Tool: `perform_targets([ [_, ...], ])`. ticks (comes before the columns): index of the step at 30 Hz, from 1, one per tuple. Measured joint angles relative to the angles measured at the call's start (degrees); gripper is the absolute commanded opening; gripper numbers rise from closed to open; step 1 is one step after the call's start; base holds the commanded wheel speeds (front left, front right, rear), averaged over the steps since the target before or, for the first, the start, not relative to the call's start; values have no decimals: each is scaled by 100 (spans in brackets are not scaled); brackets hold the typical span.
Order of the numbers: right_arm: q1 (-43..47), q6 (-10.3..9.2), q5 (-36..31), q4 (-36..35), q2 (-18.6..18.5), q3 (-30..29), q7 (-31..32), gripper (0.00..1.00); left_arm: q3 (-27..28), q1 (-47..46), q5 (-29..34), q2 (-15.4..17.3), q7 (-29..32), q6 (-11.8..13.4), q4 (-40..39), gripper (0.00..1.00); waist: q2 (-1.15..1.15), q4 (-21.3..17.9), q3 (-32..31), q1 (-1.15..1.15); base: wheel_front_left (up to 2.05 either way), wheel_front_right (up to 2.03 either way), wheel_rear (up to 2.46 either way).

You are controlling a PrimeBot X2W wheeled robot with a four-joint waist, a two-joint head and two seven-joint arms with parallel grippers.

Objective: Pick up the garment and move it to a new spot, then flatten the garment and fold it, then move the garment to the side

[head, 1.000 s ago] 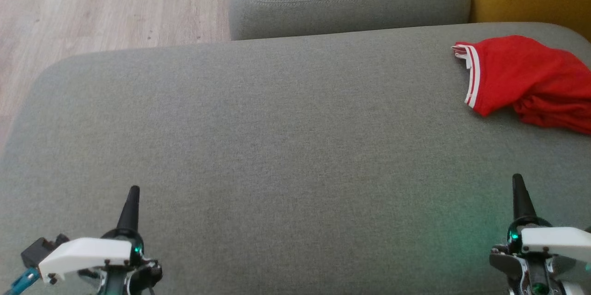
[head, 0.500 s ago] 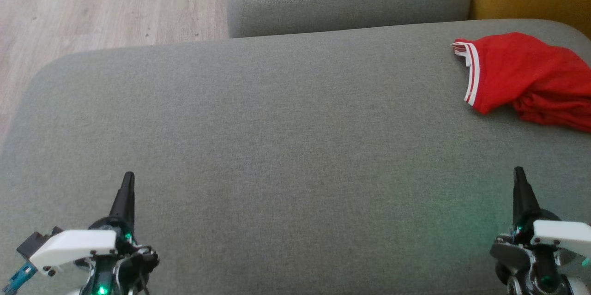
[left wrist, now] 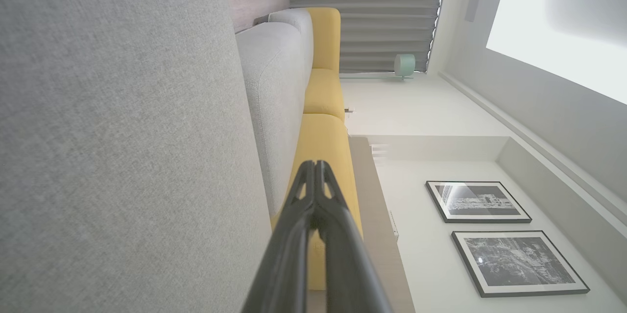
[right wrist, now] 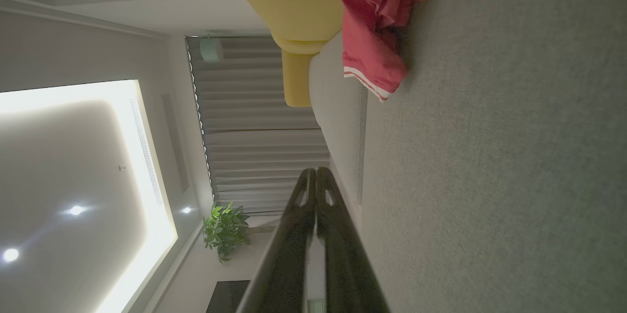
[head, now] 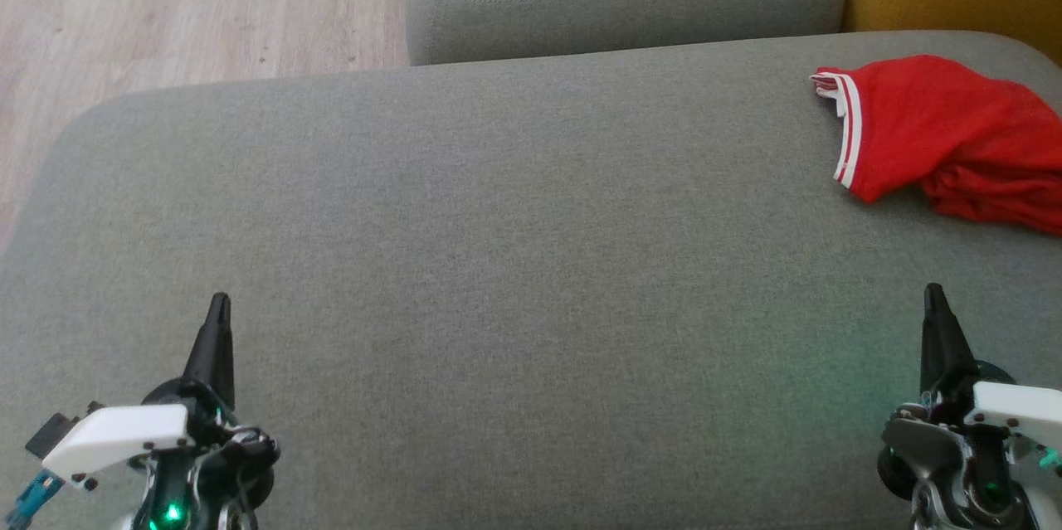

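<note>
Both arms reach a little farther up the head view than a second ago. There are two end effectors: the left end effector [head: 219,302] and the right end effector [head: 934,291], each with fingers pressed together, empty. One red garment [head: 929,132] lies crumpled at the far right of the grey sofa seat [head: 531,265], unmoved.
</note>
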Motion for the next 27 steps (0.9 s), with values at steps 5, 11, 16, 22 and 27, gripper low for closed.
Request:
perform_targets([
  [5, 0, 0, 0, 0, 0, 0, 1, 0, 0, 0, 0, -1, 0, 0, 0, 0, 0, 0, 0, 0, 0, 0, 0],
  [11, 0, 0, 0, 0, 0, 0, 0, 0, 0, 0, 0, -1, 0, 0, 0, 0, 0, 0, 0, 0, 0, 0, 0],
  [16, 0, 0, 0, 0, 0, 0, 1, 0, 1, 0, 0, -1, 0, 0, 0, 0, 0, 0, 0, 0, 0, 0, 0],
  [22, 0, 0, 0, 0, 0, 0, 0, 0, 1, 0, 0, -1, 0, 0, 0, 0, 0, 0, 0, 0, 0, 0, 0],
  [27, 0, 0, 0, 0, 0, 0, 0, 0, 1, 0, 0, -1, 0, 0, 0, 0, 0, 0, 0, 0, 0, 0, 0],
])
